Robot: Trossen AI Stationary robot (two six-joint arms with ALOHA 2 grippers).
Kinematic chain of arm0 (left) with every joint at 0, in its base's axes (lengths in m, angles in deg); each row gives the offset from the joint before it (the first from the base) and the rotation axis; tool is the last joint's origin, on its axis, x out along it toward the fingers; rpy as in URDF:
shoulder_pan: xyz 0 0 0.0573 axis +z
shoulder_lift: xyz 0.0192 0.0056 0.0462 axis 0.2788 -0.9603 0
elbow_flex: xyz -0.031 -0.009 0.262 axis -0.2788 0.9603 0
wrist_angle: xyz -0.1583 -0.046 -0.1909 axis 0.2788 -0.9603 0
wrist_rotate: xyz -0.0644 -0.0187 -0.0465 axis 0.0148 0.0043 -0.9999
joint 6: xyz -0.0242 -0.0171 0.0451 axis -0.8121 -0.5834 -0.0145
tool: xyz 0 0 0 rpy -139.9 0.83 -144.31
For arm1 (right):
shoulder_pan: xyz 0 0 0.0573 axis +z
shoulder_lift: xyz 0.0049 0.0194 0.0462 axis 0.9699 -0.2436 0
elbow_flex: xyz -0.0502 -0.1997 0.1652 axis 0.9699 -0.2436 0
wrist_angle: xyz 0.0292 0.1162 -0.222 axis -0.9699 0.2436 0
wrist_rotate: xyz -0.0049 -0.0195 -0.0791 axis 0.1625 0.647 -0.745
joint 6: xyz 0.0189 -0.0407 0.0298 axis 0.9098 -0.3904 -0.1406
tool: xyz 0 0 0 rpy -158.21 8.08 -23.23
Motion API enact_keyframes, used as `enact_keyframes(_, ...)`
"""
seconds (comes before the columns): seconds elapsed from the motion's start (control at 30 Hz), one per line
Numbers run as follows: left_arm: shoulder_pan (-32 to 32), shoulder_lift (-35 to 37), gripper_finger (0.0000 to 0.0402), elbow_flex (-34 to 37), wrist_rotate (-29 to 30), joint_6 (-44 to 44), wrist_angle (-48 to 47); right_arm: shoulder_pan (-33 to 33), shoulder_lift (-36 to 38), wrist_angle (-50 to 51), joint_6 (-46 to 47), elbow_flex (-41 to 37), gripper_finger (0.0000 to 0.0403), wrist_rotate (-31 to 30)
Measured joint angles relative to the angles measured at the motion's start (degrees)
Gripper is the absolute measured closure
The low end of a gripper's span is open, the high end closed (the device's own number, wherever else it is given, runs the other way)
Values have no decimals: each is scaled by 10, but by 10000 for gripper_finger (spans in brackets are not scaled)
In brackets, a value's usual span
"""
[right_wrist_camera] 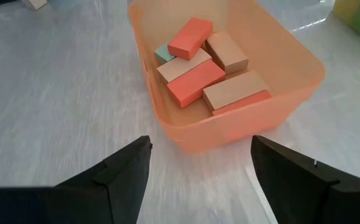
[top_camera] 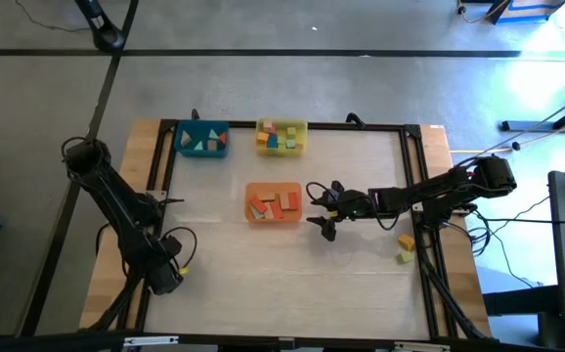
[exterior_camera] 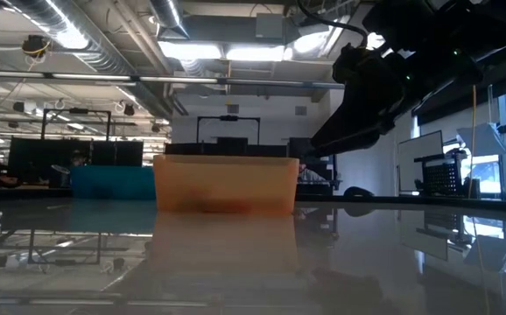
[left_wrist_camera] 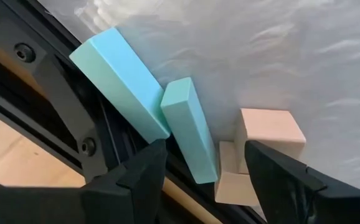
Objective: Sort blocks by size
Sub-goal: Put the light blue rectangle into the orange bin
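Observation:
Two long light-blue blocks (left_wrist_camera: 121, 78) (left_wrist_camera: 189, 127) lean side by side against the black frame rail (left_wrist_camera: 55, 99) at the table's near left, lower ends down. Natural wood blocks (left_wrist_camera: 270, 134) lie beside them. My left gripper (left_wrist_camera: 206, 183) points down over them, open; its fingers stand on either side of the shorter blue block's lower end and the wood pieces, and I see no touch. In the high view my left gripper (top_camera: 168, 276) hides these blocks. My right gripper (right_wrist_camera: 198, 180) (top_camera: 324, 210) is open and empty, just right of the orange tray (right_wrist_camera: 304, 68), which holds red, wood and teal blocks (right_wrist_camera: 192, 81).
A blue tray (top_camera: 202, 139) and a yellow tray (top_camera: 282, 137) with blocks stand at the far edge. The orange tray (top_camera: 273, 202) sits mid-table. Two loose blocks (top_camera: 405, 249) lie by the right frame rail. Bare table surface lies in front of the orange tray.

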Motion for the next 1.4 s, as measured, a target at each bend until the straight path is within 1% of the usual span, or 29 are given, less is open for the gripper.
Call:
enact_keyframes(0.37, 5, -1, 192, 1, 7, 6, 9, 0, 0, 0, 0, 0, 127, 0)
enact_keyframes(0.47, 5, 3, 192, 1, 19, 14, 15, 0, 0, 0, 0, 0, 127, 0)
enact_keyframes(0.57, 5, 13, 192, 2, 24, 2, 14, 0, 0, 0, 0, 0, 127, 0)
enact_keyframes(0.8, 5, 38, 192, 5, 77, -23, 0, 0, 0, 0, 0, 0, 127, -1)
enact_keyframes(1.07, 5, 40, 192, 4, 54, -33, -5, 0, 0, 0, -4, 0, 127, -1)
enact_keyframes(1.23, 0, 40, 192, 4, 16, -56, 19, 0, 0, 0, -4, 0, 127, -1)
enact_keyframes(1.4, -9, 40, 192, 4, 12, -78, 24, 0, 0, 0, -4, 0, 127, -1)
